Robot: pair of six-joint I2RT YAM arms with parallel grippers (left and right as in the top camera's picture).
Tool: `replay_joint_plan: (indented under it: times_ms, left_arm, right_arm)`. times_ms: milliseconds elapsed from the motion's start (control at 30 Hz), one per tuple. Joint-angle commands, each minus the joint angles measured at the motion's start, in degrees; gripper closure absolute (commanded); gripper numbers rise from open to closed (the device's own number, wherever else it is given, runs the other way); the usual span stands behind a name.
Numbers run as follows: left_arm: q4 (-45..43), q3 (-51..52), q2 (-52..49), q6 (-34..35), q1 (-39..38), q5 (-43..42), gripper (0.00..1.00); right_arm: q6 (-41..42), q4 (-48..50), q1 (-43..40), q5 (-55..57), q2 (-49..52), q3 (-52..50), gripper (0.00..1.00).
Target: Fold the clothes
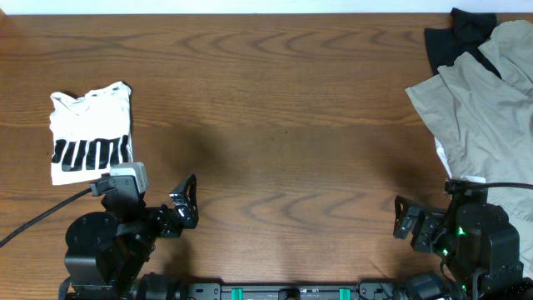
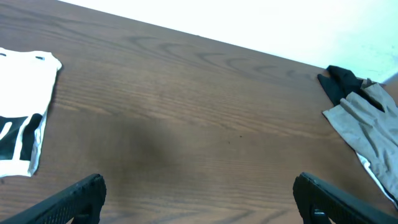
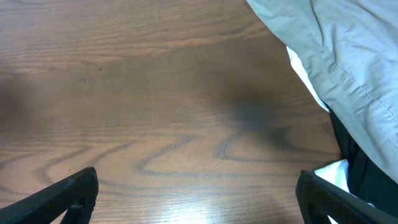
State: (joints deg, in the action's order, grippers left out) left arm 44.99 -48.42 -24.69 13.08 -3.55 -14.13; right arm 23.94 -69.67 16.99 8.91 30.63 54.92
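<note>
Overhead, the white T-shirt [image 1: 90,133] lies as a flat, folded rectangle at the left side of the wooden table [image 1: 283,108], its black piano-key bars facing up along the near edge. The left gripper [image 1: 188,202] is raised at the near edge, just right of the shirt, with its jaws spread wide and nothing between them. The right gripper [image 1: 401,220] is likewise spread and empty, beside a beige-grey garment [image 1: 483,108] heaped at the far right, with a black garment [image 1: 454,37] beyond it in the corner.
</note>
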Motion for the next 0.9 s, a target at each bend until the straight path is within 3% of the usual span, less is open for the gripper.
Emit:
replay_joint_plan:
  times_ms: [0,367,867]
  left_arm:
    - [-0.02,0.22,0.09,-0.39,-0.02,0.72,0.02]
    - [-0.02,0.22,0.09,-0.39,-0.02,0.72,0.02]
    - [-0.02,0.22,0.09,-0.39,-0.02,0.72,0.02]
  right_arm:
    - [0.87,-0.24,0.81,0.92,-0.02,-0.35,0.01]
    - [-1.29,-0.63,-2.36,2.8,-8.24,-0.63,0.01]
    - [-3.8,-1.33,-12.79,5.31,-30.38,-4.7,0.01]
